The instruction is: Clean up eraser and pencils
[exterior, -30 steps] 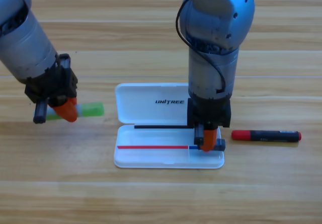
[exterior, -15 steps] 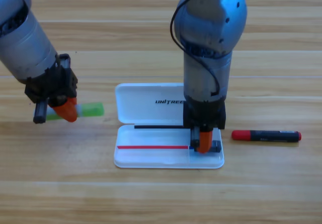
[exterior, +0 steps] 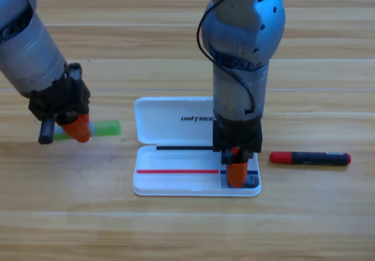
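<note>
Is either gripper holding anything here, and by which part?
The left gripper sits on the green pencil near its paler end; grasp unconfirmed. The right gripper points into the case; the eraser is hidden.

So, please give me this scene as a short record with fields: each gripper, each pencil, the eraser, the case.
right gripper: pointing down into the right end of the open white case
left gripper: over the green pencil, left of the case
black pencil: flat on the table, right of the case
eraser: not visible
</note>
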Robot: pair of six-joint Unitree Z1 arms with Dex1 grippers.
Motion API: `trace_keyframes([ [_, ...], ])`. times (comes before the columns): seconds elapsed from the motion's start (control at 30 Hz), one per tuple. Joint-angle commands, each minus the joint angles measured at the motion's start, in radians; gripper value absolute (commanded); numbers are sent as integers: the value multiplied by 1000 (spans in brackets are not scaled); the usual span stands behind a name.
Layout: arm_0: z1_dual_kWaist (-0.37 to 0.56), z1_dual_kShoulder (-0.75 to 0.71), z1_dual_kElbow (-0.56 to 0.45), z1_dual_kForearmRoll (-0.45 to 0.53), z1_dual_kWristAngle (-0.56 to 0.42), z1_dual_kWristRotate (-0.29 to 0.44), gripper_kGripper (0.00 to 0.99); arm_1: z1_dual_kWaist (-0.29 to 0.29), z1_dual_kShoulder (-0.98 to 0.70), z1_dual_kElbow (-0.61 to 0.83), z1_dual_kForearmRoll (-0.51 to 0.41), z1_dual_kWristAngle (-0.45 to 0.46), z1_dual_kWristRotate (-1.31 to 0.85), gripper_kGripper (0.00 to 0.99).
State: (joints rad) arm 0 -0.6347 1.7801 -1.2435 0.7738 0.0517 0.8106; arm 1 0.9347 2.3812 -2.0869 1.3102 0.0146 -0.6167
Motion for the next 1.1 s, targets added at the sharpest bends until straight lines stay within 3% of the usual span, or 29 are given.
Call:
trace_keyframes([
  [0.03, -16, -4, 21, 9, 11, -4, 0, 26, -23, 21, 14, -4, -8, 891],
  [0.27, -14, -2, 6, 12, 11, -5, 0, 21, -275, 143, 78, 27, -17, 902],
  [0.4, -36, 7, -31, 33, 11, -19, 0, -48, -367, 280, 67, -42, -58, 902],
  [0.47, -62, 16, -56, 48, 11, -28, 0, -100, -386, 360, 17, -64, -81, 902],
  [0.6, -125, 55, -119, 78, 14, -51, 0, -194, -375, 473, -124, -71, -121, 902],
  [0.7, -174, 101, -165, 88, 20, -62, 0, -231, -323, 487, -172, -74, -158, 902],
  [0.97, -267, 232, -228, 87, 26, -102, 0, -263, -197, 479, -281, -74, -227, 899],
  [1.1, -284, 285, -258, 87, 25, -113, 0, -264, -146, 461, -293, -74, -241, 896],
])
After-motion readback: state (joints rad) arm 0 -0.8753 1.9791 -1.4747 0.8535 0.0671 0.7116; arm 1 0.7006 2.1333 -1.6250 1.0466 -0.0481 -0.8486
